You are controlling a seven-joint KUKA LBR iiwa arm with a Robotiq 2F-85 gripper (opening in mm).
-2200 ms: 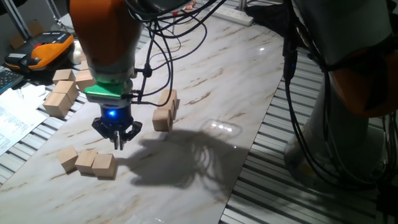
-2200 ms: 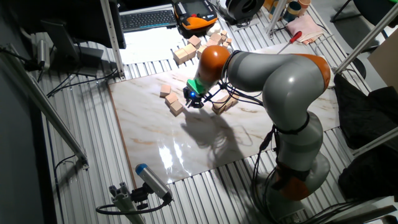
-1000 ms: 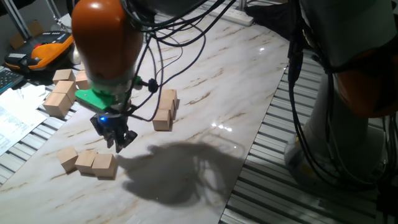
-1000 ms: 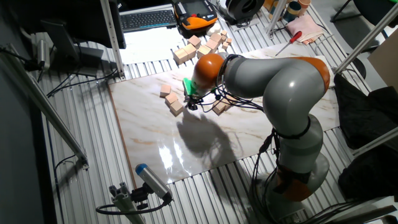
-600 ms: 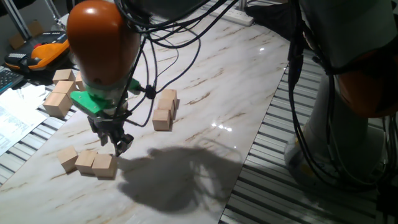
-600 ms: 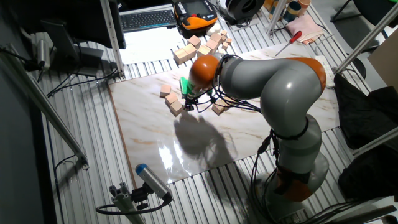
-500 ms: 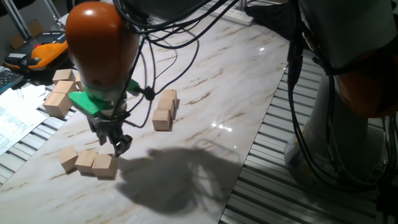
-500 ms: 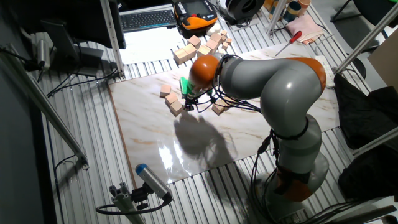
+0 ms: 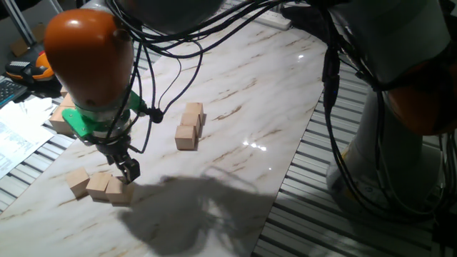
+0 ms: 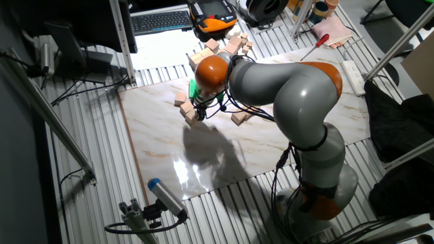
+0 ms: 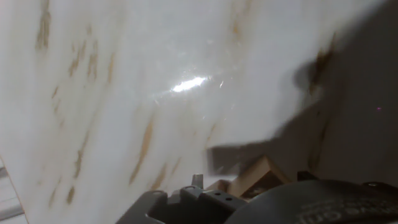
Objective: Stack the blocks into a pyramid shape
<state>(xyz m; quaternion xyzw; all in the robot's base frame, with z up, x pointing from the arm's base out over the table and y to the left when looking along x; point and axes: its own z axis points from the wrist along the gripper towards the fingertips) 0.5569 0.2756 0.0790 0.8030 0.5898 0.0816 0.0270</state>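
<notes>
My end effector (image 9: pixel 129 170), seemingly open and empty, hovered over the right-hand small light-tan wooden cube (image 9: pixel 119 191); I needed to nudge gently.

Blocks (image 9: pixel 107 187) are matt, light-tan bare wood. Table (image 9: pixel 271 86) is glossy white marble-look slab with tan veins, reflecting lamp glare. Arm (image 10: pixel 298 88) has smooth, shiny grey and orange plastic shells; gripper (image 9: pixel 127 170) is matt black.

The marble-patterned bench (image 9: pixel 250 93) carries a row of three blocks (image 9: pixel 100 185), with more blocks (image 9: pixel 189 125) beyond that row.
</notes>
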